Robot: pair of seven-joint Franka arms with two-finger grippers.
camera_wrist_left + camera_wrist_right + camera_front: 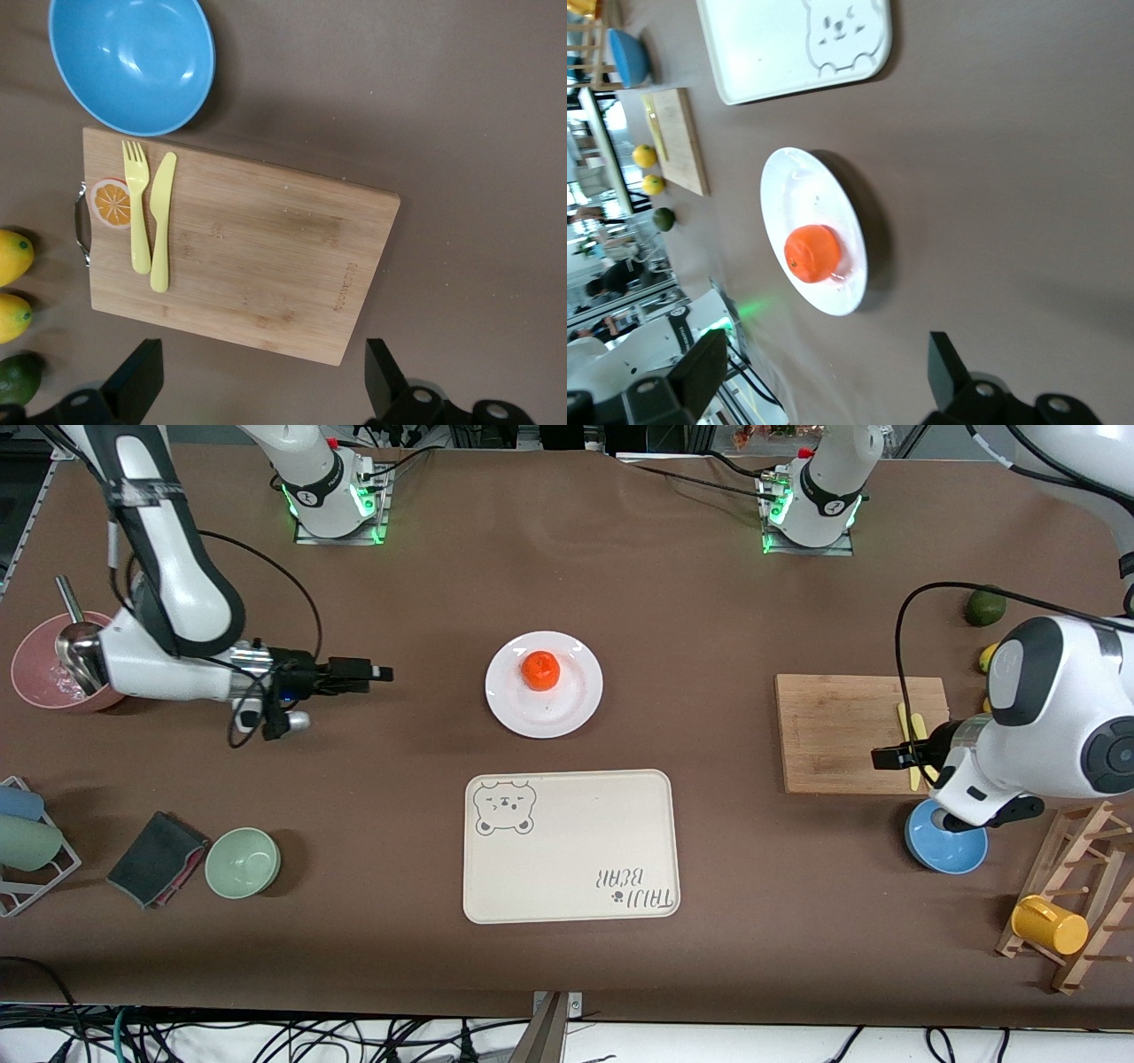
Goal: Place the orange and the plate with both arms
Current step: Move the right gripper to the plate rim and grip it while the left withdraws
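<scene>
Orange [540,670] on plate [544,685], off-centre; both hands, left [257,376] and right [824,376], wide, apparently empty.

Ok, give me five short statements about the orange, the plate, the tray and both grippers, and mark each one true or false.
1. The orange sits on the plate. True.
2. The plate rests on the bear-printed tray. False: it stands on the bare table, farther from the front camera than the tray.
3. The right gripper holds the orange. False: it is open and empty, over the table toward the right arm's end, apart from the plate.
4. The left gripper is open over the wooden cutting board. True.
5. A yellow fork and knife lie in the blue bowl. False: they lie on the cutting board, beside the bowl.
</scene>
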